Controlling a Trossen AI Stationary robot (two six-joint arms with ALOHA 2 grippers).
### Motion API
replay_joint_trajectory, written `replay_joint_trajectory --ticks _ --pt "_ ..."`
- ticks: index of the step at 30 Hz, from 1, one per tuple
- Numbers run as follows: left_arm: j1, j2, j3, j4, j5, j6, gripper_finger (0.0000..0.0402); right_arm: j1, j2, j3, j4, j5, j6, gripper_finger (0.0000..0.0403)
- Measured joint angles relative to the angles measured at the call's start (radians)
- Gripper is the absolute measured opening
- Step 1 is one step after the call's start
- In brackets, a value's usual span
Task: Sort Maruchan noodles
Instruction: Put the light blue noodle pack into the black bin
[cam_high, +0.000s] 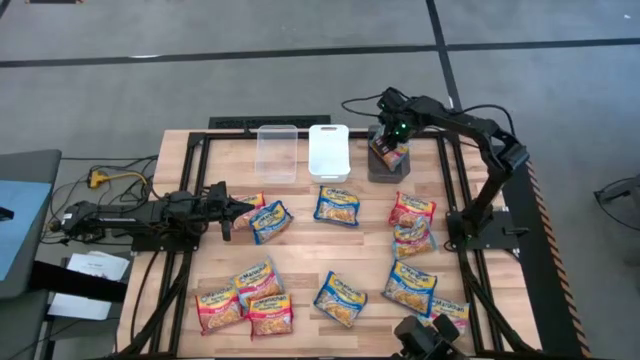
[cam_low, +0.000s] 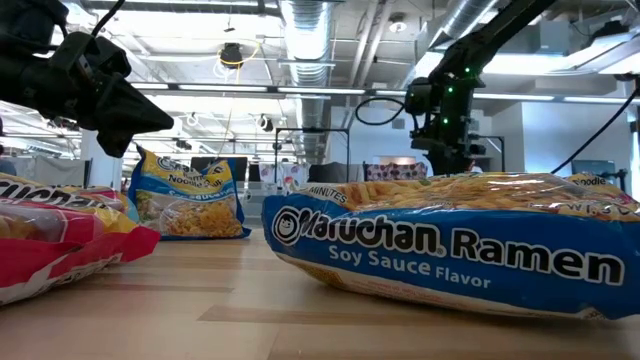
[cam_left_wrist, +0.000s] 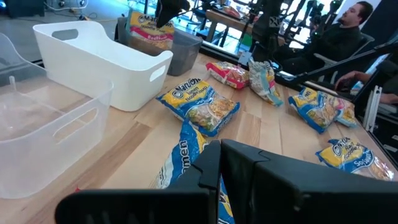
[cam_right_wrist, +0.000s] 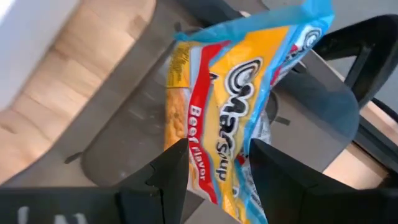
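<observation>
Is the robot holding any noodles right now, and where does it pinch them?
The right gripper pinches a beef packet by one end, over the grey bin.

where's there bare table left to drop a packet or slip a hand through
Bare wood runs down the middle, between the blue packet below the white bin and the blue one near the front edge. The clear bin and white bin look empty. Crowded: the front-left cluster and the right-hand column of packets.

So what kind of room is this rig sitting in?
Probably a robotics lab or open workshop: exposed ceiling ducts and strip lights overhead, other arm rigs past the wooden table, and a seated person watching nearby.
</observation>
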Motion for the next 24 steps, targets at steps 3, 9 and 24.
replay_joint_trajectory --ticks 3,9,24 --pt "0.000 0.000 0.000 0.000 0.000 0.000 0.0000 0.000 0.017 0.001 -0.003 0.037 0.002 0.0188" --pt "0.000 0.000 0.000 -0.002 0.000 0.000 0.0000 -0.001 0.028 0.001 0.006 0.062 0.011 0.0134" --pt "0.000 0.000 0.000 -0.003 0.000 0.001 0.0000 0.013 0.025 0.005 -0.006 0.062 -0.019 0.0007"
